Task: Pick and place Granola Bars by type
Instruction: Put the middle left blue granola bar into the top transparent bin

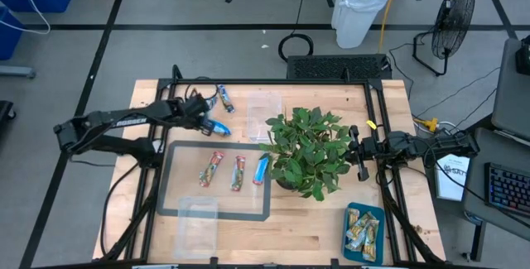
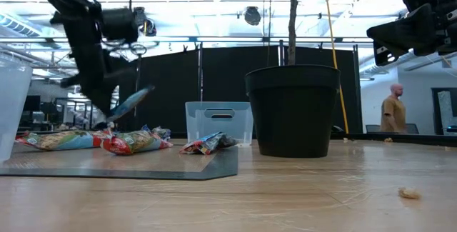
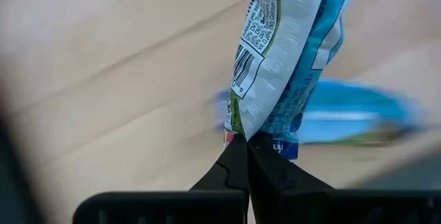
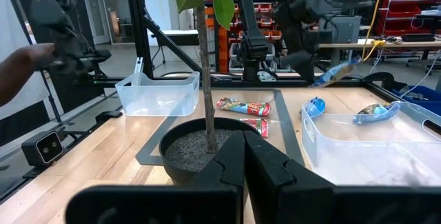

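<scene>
My left gripper (image 1: 209,121) is over the table's far left part, shut on a blue granola bar (image 1: 220,126), which also shows in the low view (image 2: 133,101). A second blue bar (image 1: 225,99) lies flat on the wood farther back. On the grey mat (image 1: 174,207) lie two red-and-tan bars (image 1: 213,169) (image 1: 238,172) and a blue one (image 1: 262,168). Green-and-beige bars fill the teal tray (image 1: 365,252). My right gripper (image 1: 361,150) waits shut at the right, beside the plant. My left gripper pinches one crimped end (image 3: 256,131) of the blue bar between its two fingertips (image 3: 231,165). The fingers slant steeply down at it from the table's left. The bar is lifted clear of the table and sticks out past the fingertips, tilted (image 2: 133,101).
A potted plant (image 1: 305,149) stands mid-table between the arms. One clear tub (image 1: 265,106) sits at the far middle, another (image 1: 197,218) on the mat's near edge. A person's hand (image 4: 27,62) shows beyond the table's near side.
</scene>
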You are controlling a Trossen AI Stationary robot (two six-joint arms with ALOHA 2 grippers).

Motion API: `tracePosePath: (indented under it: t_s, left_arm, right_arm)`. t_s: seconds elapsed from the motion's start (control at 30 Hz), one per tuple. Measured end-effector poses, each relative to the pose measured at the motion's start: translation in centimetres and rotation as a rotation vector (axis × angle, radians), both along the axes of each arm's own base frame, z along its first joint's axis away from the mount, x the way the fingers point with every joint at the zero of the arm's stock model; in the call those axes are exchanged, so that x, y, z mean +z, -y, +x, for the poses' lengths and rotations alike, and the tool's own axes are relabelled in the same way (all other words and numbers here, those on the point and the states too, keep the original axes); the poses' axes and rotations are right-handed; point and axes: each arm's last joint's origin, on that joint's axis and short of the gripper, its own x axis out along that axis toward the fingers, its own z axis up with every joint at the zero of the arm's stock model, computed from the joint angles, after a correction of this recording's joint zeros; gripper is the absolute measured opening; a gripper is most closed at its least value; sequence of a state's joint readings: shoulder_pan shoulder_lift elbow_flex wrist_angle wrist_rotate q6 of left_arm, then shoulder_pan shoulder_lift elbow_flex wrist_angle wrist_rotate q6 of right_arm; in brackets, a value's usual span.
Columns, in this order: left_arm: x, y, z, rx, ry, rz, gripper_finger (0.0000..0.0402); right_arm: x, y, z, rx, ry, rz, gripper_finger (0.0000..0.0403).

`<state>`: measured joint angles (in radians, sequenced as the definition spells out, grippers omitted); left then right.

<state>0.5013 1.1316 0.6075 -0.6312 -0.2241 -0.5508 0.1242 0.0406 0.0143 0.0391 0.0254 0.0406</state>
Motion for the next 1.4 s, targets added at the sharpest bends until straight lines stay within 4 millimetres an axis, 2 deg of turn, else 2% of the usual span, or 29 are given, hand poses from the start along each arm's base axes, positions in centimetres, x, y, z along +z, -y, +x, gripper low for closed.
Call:
tracePosePath:
  t_s: [0.3,0.43,0.53,0.7,0.87,1.0,1.13,1.4]
  left_arm:
    - [3.8,1.1,3.0,-0.32,0.44,0.14,0.0001]
    - [5.3,0.9,4.3,-0.402,0.609,0.241,0.0001]
    - [6.0,0.6,4.9,-0.433,0.672,0.291,0.0001]
    - [7.4,-0.4,6.1,-0.413,0.598,0.269,0.0]
    - [8.6,-1.4,8.4,-0.467,0.517,0.24,0.0]
    - [8.7,-2.2,10.3,-0.501,0.439,0.211,0.0]
    - [7.7,-3.1,12.1,-0.51,0.397,0.188,0.0]
    - [3.6,-4.6,14.6,-0.499,0.281,0.093,0.0]
  right_arm:
    - [0.0,0.0,0.0,0.0,0.001,0.0,0.0]
    - [0.0,0.0,0.0,0.0,0.001,0.0,0.0]
    - [0.0,0.0,0.0,0.0,0.001,0.0,0.0]
    - [0.0,0.0,0.0,0.0,0.001,0.0,0.0]
    - [0.0,0.0,0.0,0.0,0.001,0.0,0.0]
    - [0.0,0.0,0.0,0.0,0.0,0.0,0.0]
    - [0.0,0.0,0.0,0.0,0.0,0.0,0.0]
    - [0.0,0.0,0.0,0.0,0.0,0.0,0.0]
